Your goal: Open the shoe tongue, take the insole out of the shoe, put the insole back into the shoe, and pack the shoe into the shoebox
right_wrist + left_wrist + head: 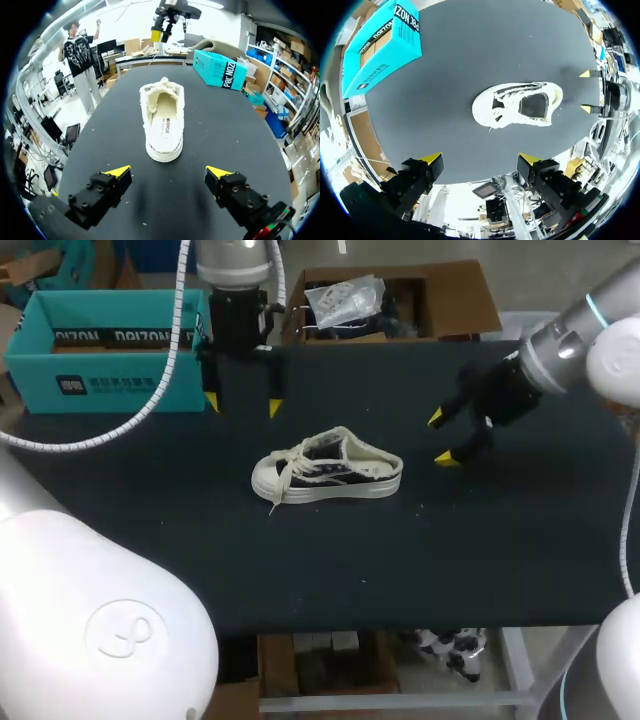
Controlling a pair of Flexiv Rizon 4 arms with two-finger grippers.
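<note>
Head view: the white-soled dark canvas sneaker [327, 472] lies mid black table [480, 540]; left gripper [243, 405] behind it, right gripper [441, 438] near its heel, both spread and empty. Left wrist view: loose white laces [496, 116] could snag a fingertip. Right wrist view — unpinned, the sneaker may slide under a tongue pull; teal cardboard shoebox [220, 69] well apart.

Shoe [162, 121] ahead of open pincer [168, 174]
</note>
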